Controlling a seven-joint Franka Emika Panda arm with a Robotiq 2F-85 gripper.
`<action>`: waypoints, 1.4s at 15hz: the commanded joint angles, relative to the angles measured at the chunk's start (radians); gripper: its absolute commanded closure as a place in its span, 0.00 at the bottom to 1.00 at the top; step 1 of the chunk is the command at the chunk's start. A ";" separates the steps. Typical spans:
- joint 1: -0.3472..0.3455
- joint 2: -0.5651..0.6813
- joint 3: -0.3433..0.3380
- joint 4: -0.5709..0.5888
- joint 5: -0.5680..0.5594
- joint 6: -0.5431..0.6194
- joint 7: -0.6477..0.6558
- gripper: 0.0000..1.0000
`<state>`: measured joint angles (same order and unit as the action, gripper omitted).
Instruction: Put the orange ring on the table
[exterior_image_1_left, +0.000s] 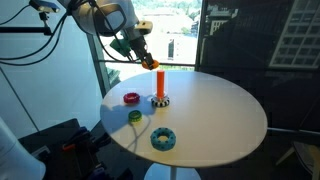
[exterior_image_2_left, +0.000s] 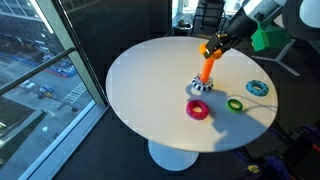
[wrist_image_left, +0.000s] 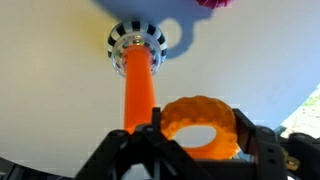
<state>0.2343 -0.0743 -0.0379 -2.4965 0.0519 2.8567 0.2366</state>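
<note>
My gripper (wrist_image_left: 200, 138) is shut on the orange ring (wrist_image_left: 200, 118), a small knobbly donut shape held between the two black fingers. In both exterior views the gripper (exterior_image_1_left: 142, 57) holds the ring (exterior_image_2_left: 206, 47) in the air, just above the top of the thin orange upright peg (exterior_image_1_left: 158, 82) on its black-and-white base (wrist_image_left: 136, 41). The ring is off the peg and beside its tip. The round white table (exterior_image_1_left: 215, 115) lies below; it also shows in an exterior view (exterior_image_2_left: 140, 85).
A red ring (exterior_image_1_left: 131, 98), a green ring (exterior_image_1_left: 135, 116) and a larger blue ring (exterior_image_1_left: 163, 139) lie on the table near the peg. They also show in an exterior view: red (exterior_image_2_left: 198, 110), green (exterior_image_2_left: 235, 104), blue (exterior_image_2_left: 257, 88). A window stands beside the table.
</note>
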 joint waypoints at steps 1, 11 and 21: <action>-0.050 -0.022 0.045 0.005 0.082 -0.092 -0.127 0.31; -0.123 0.053 0.050 0.062 0.085 -0.368 -0.322 0.34; -0.139 0.195 0.074 0.081 0.007 -0.415 -0.361 0.31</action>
<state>0.1132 0.0809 0.0127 -2.4451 0.0888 2.4640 -0.1033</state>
